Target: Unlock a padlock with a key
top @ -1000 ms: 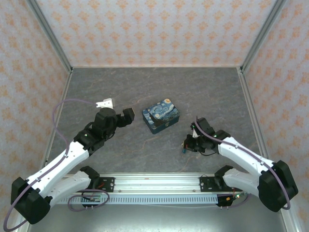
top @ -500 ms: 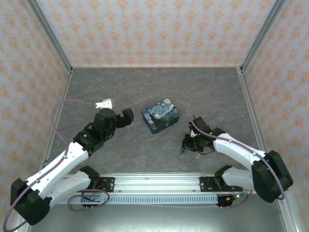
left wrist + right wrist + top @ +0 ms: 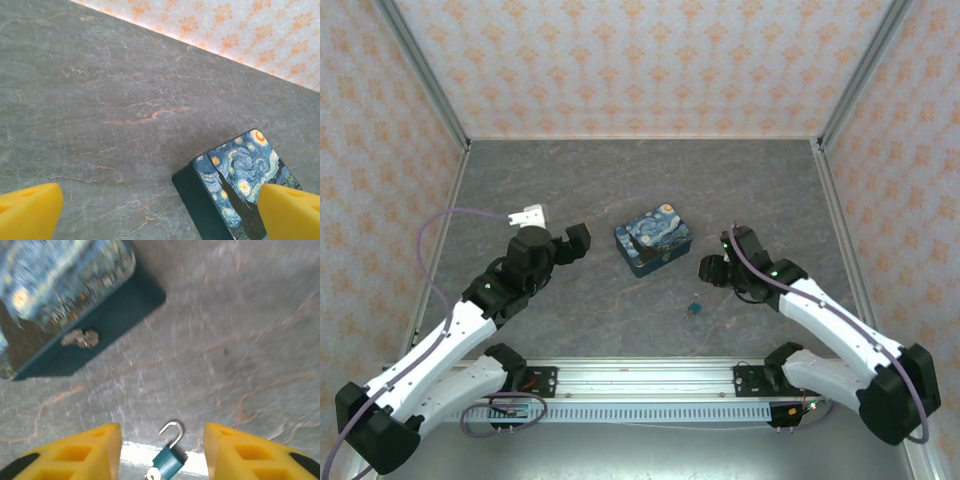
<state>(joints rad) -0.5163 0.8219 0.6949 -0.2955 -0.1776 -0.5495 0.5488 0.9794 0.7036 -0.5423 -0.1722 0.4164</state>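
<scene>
Teal and small, the padlock point(image 3: 693, 306) lies on the grey stone-patterned table point(image 3: 620, 180), nearer the arm bases than the starry-night box point(image 3: 653, 240) and a little to its right, well apart from it. The right wrist view shows its silver shackle point(image 3: 171, 431) swung out as an open hook. A silvery bit point(image 3: 150, 473) sticks out at the lower end of its body, too blurred to identify.

The box sits flat, with its printed lid up and its dark teal sides showing. A small metal clasp point(image 3: 79, 338) is on the side that faces the right arm.

The right gripper point(image 3: 713, 268) hangs just right of the box's near corner. Its yellow fingers point(image 3: 85, 450) are spread apart with nothing between them. In its own camera the padlock lies on the table beyond the gap, touching neither finger.

The left gripper point(image 3: 576, 240) hangs to the left of the box, near it but not touching. Its fingers point(image 3: 30, 210) are also wide apart and empty, and most of the box point(image 3: 235, 185) shows beside the right-hand fingertip.
</scene>
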